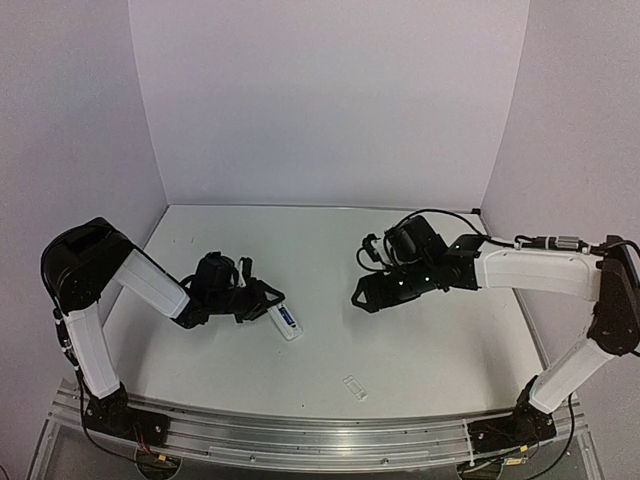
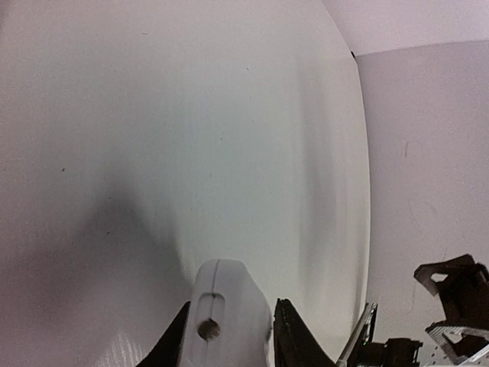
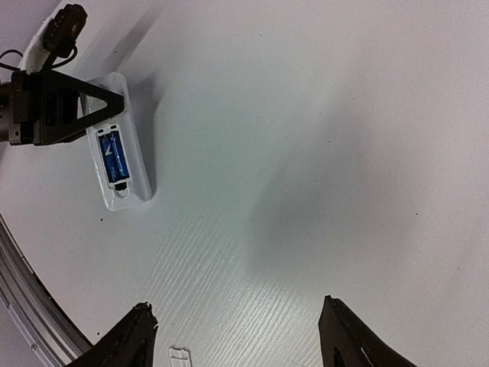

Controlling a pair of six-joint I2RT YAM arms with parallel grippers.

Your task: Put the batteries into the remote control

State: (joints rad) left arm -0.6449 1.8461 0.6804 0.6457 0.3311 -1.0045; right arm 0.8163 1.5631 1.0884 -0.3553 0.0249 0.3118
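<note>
The white remote control (image 1: 285, 321) lies on the table left of centre, back side up, with its compartment open. Two blue batteries (image 3: 114, 155) lie side by side inside it; they also show in the top view (image 1: 288, 318). My left gripper (image 1: 262, 302) is shut on the remote's upper end, and in the left wrist view the remote's white end (image 2: 225, 310) sits between the black fingers. My right gripper (image 1: 368, 296) hangs open and empty over the table's middle, right of the remote, with its fingers (image 3: 126, 342) wide apart.
A small clear rectangular cover piece (image 1: 354, 386) lies near the table's front edge; it also shows in the right wrist view (image 3: 178, 357). A metal rail (image 1: 300, 440) runs along the near edge. White walls enclose the table on three sides.
</note>
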